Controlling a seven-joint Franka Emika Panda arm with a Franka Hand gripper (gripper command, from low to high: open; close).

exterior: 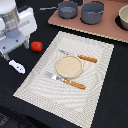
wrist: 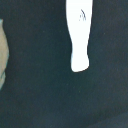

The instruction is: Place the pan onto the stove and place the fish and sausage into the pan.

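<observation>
The blue-grey pan (exterior: 67, 9) with its thin dark handle stands on the pinkish-brown stove (exterior: 85, 26) at the back. The red sausage (exterior: 36, 46) lies on the dark table, off the placemat toward the exterior view's left. The white fish (exterior: 16, 66) lies nearer the front, toward the exterior view's left. My gripper (exterior: 15, 50) hangs above the table just behind the fish and beside the sausage, jaws open and empty. The wrist view shows the fish (wrist: 80, 35) on the dark table; one finger shows at the left edge.
A larger grey pot (exterior: 93, 12) stands beside the pan on the stove. A striped beige placemat (exterior: 30, 85) holds a round plate (exterior: 69, 67), a fork (exterior: 62, 80) and a knife (exterior: 80, 56) with orange handles. A bowl (exterior: 123, 19) is at the far right.
</observation>
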